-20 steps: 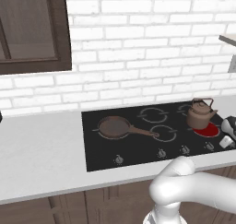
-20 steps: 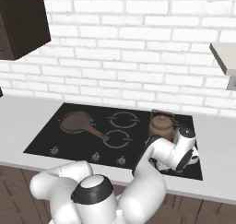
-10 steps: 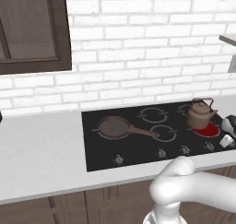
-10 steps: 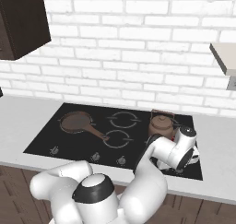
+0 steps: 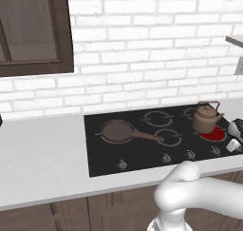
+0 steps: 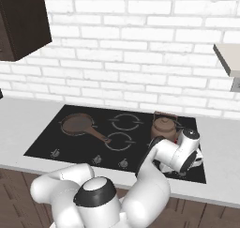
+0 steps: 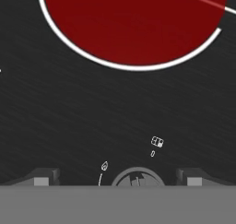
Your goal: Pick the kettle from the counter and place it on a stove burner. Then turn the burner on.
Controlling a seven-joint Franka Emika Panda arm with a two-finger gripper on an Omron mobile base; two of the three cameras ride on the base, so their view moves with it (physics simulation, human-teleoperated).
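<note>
One kettle (image 5: 207,118) is sitting on the cooktop (image 5: 142,151), on the far right part of the black glass. Just near of it a red disc is glowing: this is the stove burner (image 5: 212,134), and the kettle is covering only its far edge, so I am judging that the burner is already on and the task is almost complete. The hand (image 7: 117,179) is hanging low over the front strip of the cooktop, empty, with its two fingers (image 7: 42,177) spread wide on both sides of a small round knob (image 7: 136,177).

Some risks are remaining. If the hand is closing on this knob and turning it again, the burner could be going off. If the arm is lifting carelessly toward the far side, the wrist could be pushing the kettle, because the two are standing near each other.

Several things are hard to see. The knob is cut off at the bottom of the hand view, so its position is unclear. In the right base view the arm is hiding part of the burner. A frying pan (image 5: 118,131) is resting on the left side, well apart.
</note>
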